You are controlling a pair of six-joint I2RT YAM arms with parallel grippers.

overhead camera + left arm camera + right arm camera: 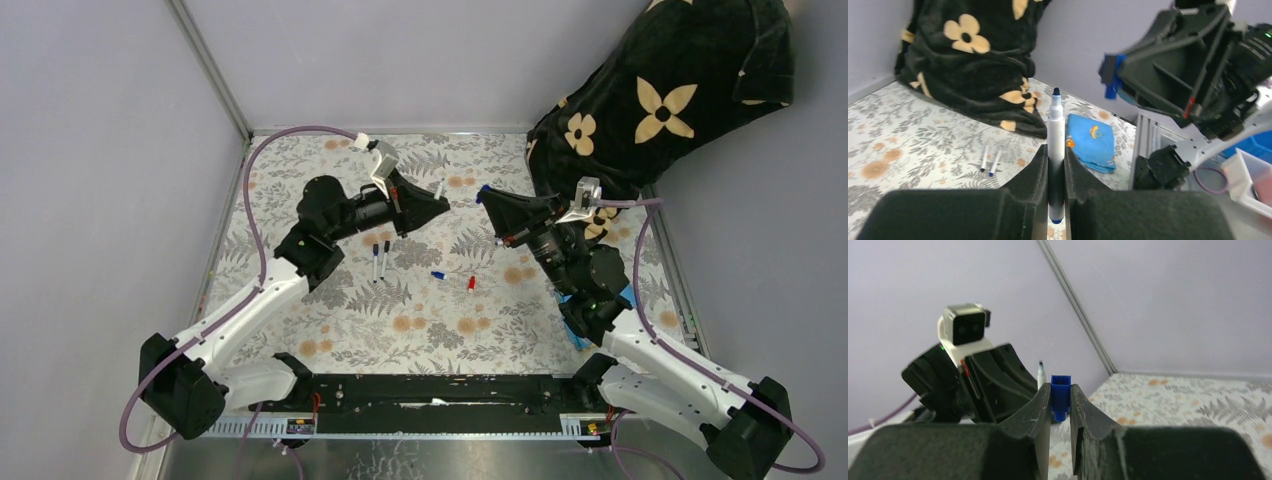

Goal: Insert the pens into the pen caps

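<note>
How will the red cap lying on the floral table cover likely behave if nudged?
The red cap is tiny, so probably very light; a slight touch would likely send it skidding. Nothing touches it on the flat floral cover, so it may roll or spin away.

Pen [1056, 135] barrel is showing smooth white plastic with a soft sheen. Cap [1060, 396] is reading as blue moulded plastic, semi-gloss. Left gripper [1056, 152] fingers [1030, 175] are looking matt black, faintly grainy. Table cover [400, 320] is appearing matt, printed with ferns and flowers; cloth or paper, cannot tell. Dark flowered cloth [690, 80] is looking velvety, napped. Front rail [450, 430] is glinting as bare metal. Cable [254, 215] is wearing a smooth purple sheath.
</note>
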